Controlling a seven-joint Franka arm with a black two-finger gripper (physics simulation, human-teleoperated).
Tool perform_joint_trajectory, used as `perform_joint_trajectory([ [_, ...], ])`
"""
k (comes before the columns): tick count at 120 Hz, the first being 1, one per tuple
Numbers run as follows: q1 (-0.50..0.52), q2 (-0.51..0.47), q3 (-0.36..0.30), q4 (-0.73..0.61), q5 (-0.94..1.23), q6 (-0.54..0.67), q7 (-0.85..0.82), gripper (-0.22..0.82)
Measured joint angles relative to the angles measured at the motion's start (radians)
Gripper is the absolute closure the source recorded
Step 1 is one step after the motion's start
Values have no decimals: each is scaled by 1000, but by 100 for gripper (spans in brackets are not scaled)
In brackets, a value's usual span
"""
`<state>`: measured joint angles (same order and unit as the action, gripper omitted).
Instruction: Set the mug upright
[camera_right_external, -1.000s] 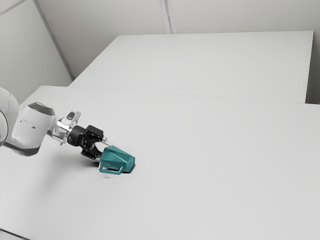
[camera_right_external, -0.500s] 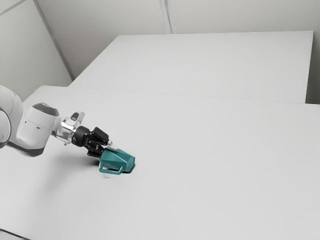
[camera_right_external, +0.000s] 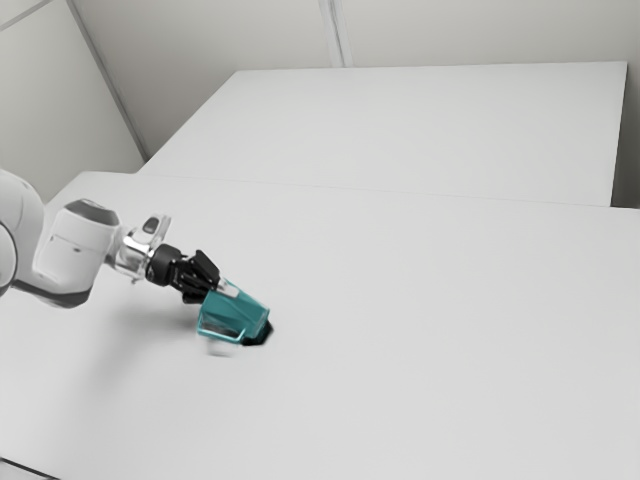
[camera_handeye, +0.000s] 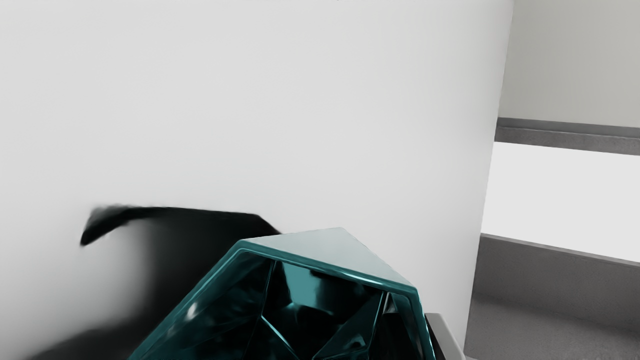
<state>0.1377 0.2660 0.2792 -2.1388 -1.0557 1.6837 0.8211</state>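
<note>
And there we had it: a white table (camera_right_external: 440, 350) ran wide across the exterior view, another white surface (camera_right_external: 420, 125) right behind, the pale wall (camera_right_external: 500, 30) beyond! Past the table's edge, the wrist view gave us a bright panel (camera_handeye: 560, 195) between grey bands (camera_handeye: 555, 280).

bright, even light washes the pale table (camera_right_external: 420, 340), seemingly from above. a broad grey shadow (camera_right_external: 125, 345) melts softly under the arm (camera_right_external: 80, 250); a darker one sits beneath the mug (camera_right_external: 232, 316). in the wrist view that shadow turns near black, feathered in places, while glints run along the teal rim.
</note>
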Motion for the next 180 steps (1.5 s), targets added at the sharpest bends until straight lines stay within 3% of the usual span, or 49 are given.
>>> perform_joint_trajectory([
  [40, -21, -86, -29, 0, 42, 30, -36, 75],
  [91, -91, -210, -75, 10, 376, 215, -195, 75],
  [145, -97, -222, -185, 11, 834, 422, -425, 75],
  [180, -103, -212, -229, 8, 1013, 476, -563, 75],
])
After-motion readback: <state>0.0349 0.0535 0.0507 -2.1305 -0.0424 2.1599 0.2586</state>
